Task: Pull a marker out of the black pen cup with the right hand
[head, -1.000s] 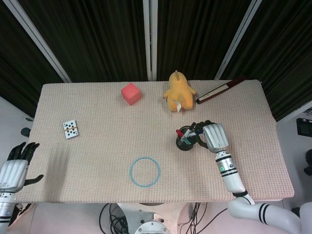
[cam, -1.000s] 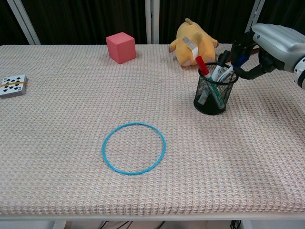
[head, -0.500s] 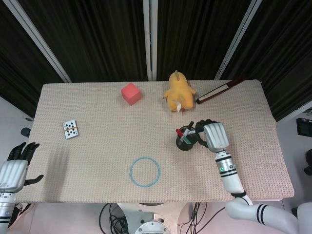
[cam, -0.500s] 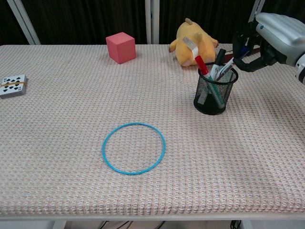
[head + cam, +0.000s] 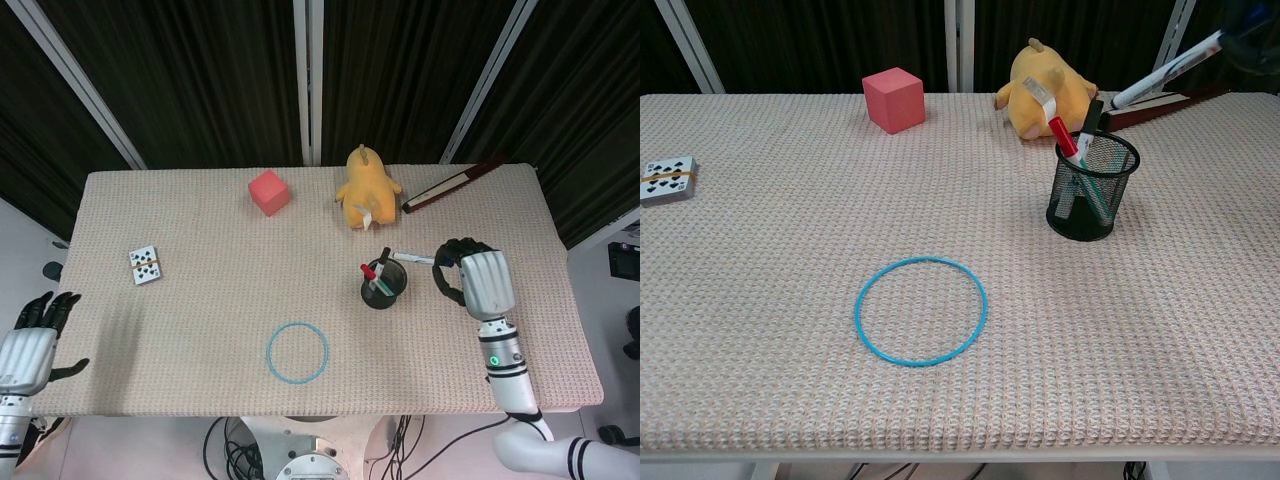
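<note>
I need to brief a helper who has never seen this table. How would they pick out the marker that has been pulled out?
Start at the black pen cup right of the table's middle, then look just right of it. The right hand holds a white marker clear of the cup; the other markers stand inside it.

I operate in a robotics lab test cell. The surface (image 5: 200, 320) is covered by a beige woven mat and backed by black curtains (image 5: 200, 70) hung between pale metal frame posts (image 5: 308, 80). Loose cables (image 5: 235, 445) hang below its front edge. Unrelated props sit well apart: red cube (image 5: 269, 192), yellow plush toy (image 5: 366, 186), card deck (image 5: 145, 265), blue ring (image 5: 297, 352).
</note>
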{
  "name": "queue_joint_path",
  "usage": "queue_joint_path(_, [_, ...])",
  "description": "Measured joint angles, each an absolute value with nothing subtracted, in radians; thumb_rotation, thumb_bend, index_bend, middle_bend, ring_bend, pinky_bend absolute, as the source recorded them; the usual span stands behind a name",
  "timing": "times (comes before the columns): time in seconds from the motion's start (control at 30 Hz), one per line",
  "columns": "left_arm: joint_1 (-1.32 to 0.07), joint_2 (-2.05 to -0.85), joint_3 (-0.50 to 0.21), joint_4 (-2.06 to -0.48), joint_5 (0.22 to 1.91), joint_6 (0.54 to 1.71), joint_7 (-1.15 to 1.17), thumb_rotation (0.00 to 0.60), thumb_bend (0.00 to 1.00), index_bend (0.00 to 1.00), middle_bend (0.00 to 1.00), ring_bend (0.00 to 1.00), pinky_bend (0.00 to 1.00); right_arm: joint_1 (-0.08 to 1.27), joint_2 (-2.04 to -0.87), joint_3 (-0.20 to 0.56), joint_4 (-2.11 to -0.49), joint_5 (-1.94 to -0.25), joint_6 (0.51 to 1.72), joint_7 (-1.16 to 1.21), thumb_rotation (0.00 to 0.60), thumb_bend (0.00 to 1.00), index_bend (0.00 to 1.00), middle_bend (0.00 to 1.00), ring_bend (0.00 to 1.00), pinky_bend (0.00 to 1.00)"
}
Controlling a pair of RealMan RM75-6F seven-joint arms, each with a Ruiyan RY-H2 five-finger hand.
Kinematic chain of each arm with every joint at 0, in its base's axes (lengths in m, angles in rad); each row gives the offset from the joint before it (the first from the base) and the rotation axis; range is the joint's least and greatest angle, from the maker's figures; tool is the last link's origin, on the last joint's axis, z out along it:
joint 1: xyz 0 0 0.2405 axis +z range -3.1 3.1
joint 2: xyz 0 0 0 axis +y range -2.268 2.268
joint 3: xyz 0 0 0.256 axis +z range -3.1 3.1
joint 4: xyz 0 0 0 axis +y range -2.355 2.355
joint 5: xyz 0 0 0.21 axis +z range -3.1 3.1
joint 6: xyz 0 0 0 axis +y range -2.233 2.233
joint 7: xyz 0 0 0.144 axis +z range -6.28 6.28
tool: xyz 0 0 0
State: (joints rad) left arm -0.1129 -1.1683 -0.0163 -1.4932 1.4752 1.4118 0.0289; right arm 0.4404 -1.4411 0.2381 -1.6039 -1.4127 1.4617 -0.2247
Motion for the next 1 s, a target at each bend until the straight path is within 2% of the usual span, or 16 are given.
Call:
queue_joint_path(0.17, [-0.118,-1.176,-0.015,-1.491,1.477,1.404,0.033,0.600,0.00,0.11,0.08,0.00,0.11,0.395,-1.399,0.238,-1.595,-1.403,1.494,-0.212,0.600,0.35,0.78,0.71,0.48,0.63])
queue_joint_path(0.33, [-0.120,-1.179,-0.014,-1.487,1.473,1.395,0.036,0.600,0.00,0.11,0.08,0.00,0.11,0.386,-1.414,0.233,-1.483,-1.366,1.472,-0.207,0.600,0.35,0.78,0.71,0.48,0.63])
queue_joint_path(0.6, [-0.122,-1.173,-0.016,-1.491,1.462,1.388,0.042,0.600,0.00,0.11,0.08,0.00,0.11,0.386,-1.521,0.208,-1.227,-1.322,1.399,-0.158,0.600,0.34,0.78,0.68,0.47,0.63])
queue_joint_path(0.73, [-0.123,-1.173,-0.016,-1.492,1.458,1.382,0.045,0.600,0.00,0.11,0.08,0.00,0.11,0.381,-1.580,0.173,-1.150,-1.328,1.366,-0.113,0.600,0.31,0.73,0.64,0.43,0.60])
queue_joint_path(0.77, [-0.124,-1.173,-0.016,-1.492,1.458,1.381,0.045,0.600,0.00,0.11,0.08,0.00,0.11,0.381,-1.585,0.162,-1.145,-1.334,1.357,-0.103,0.600,0.28,0.68,0.61,0.39,0.57])
queue_joint_path(0.83, [-0.124,-1.174,-0.015,-1.492,1.460,1.381,0.047,0.600,0.00,0.11,0.08,0.00,0.11,0.380,-1.581,0.138,-1.149,-1.352,1.330,-0.088,0.600,0.21,0.49,0.48,0.27,0.46])
queue_joint_path(0.9, [-0.123,-1.174,-0.015,-1.492,1.461,1.383,0.047,0.600,0.00,0.11,0.08,0.00,0.11,0.382,-1.559,0.116,-1.171,-1.364,1.292,-0.084,0.600,0.14,0.18,0.21,0.08,0.28])
queue_joint_path(0.97, [-0.122,-1.173,-0.014,-1.492,1.460,1.386,0.045,0.600,0.00,0.11,0.08,0.00,0.11,0.383,-1.533,0.102,-1.206,-1.367,1.262,-0.083,0.600,0.09,0.03,0.04,0.00,0.15])
queue_joint_path(1.0, [-0.121,-1.172,-0.014,-1.492,1.460,1.387,0.044,0.600,0.00,0.11,0.08,0.00,0.11,0.384,-1.513,0.095,-1.236,-1.369,1.245,-0.081,0.600,0.07,0.00,0.01,0.00,0.10])
